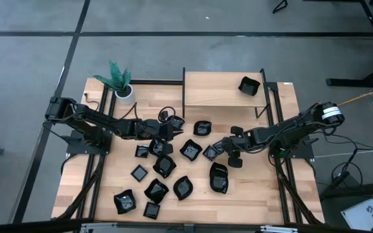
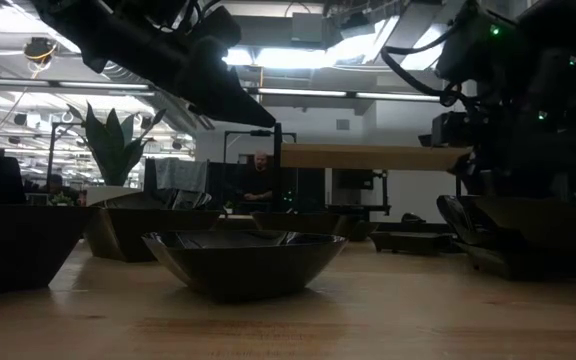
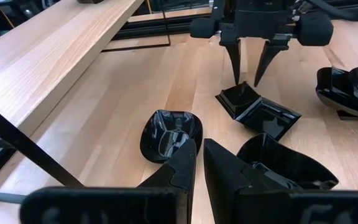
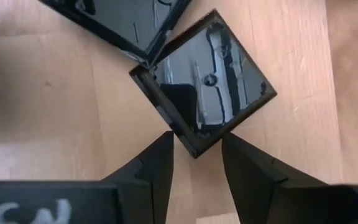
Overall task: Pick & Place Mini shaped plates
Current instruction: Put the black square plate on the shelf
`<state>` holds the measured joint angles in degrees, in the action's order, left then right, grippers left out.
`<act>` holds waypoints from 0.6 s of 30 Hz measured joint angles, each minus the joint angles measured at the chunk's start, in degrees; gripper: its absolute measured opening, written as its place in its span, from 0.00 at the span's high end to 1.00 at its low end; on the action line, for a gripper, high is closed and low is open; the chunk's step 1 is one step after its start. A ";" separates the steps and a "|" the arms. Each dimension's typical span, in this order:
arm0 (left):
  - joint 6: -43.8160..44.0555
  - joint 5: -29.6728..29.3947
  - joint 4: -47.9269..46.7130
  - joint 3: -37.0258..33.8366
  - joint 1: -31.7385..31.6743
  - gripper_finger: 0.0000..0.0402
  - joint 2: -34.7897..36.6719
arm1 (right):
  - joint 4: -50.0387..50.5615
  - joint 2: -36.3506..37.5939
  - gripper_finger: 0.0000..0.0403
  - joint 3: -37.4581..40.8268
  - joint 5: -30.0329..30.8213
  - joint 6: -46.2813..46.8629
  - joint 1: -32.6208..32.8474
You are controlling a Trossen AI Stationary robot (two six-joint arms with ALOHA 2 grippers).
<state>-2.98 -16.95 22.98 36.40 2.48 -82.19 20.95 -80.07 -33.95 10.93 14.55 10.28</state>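
A pale wooden table [image 1: 238,200] stands on a grey concrete floor, with a raised wooden shelf [image 1: 215,87] at its 12 o'clock edge and a potted plant [image 1: 118,81] at about 11 o'clock. One black dish [image 1: 248,85] sits on the shelf; the other small black plates [image 1: 164,165] lie scattered over the table's middle and toward 7 o'clock. In the low view a person sits far back in the room.

The left arm reaches in from 9 o'clock, stretched low toward the centre, its gripper [image 1: 170,128] over the plates near the middle; its fingers are nearly together and hold nothing that can be seen.

The right arm reaches in from 3 o'clock. The right gripper [image 3: 247,74] points down at a small square plate [image 4: 204,93] just right of the table's centre, fingers parted with one corner of the plate between the tips. Whether they touch it cannot be told. A second square plate [image 3: 272,118] lies touching it.
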 joint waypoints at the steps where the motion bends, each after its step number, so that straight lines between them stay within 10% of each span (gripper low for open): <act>1: 0.00 0.00 -0.02 0.00 0.00 0.93 0.00 | -0.19 0.00 0.66 0.00 0.01 -0.01 0.00; 18: 0.02 0.02 0.00 0.00 0.00 0.93 0.00 | -0.58 0.00 0.66 0.00 2.55 -0.05 0.01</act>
<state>-2.96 -16.93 22.98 36.40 2.48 -82.19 20.37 -80.07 -33.95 13.47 14.50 10.29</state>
